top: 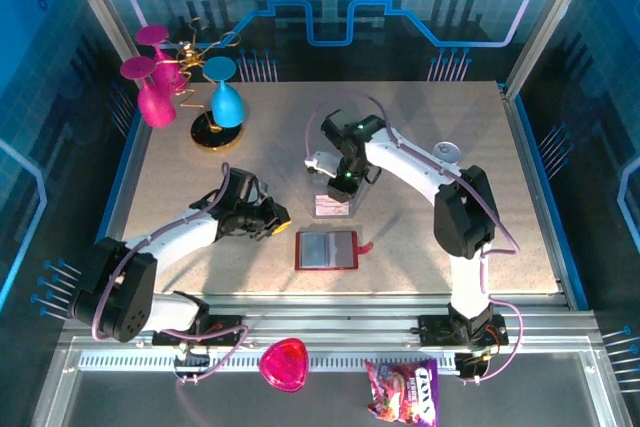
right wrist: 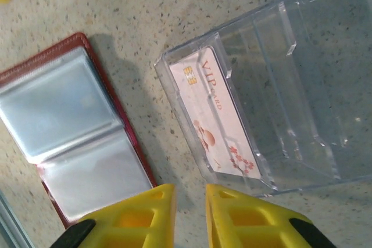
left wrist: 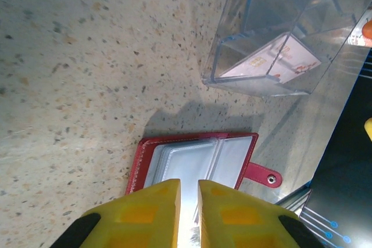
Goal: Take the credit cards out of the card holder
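Card holder (top: 327,249): we see the dark red wallet lying open and flat on the table (top: 450,117), near the front edge. Its greyish clear pockets face up and its snap tab sticks out to the right in the top view.
Pocket contents: we cannot tell.
Credit cards: we see one pale pinkish-white card (right wrist: 215,117) lying in the lowest tier of the clear stand (right wrist: 302,85), just behind the wallet.
Left gripper (left wrist: 188,185): we see it hovering just left of the wallet, by its back left corner, yellow fingers a narrow slit apart, nothing between them.
Right gripper (right wrist: 190,193): we see it above the table between wallet and stand, also a narrow gap, gripping nothing.
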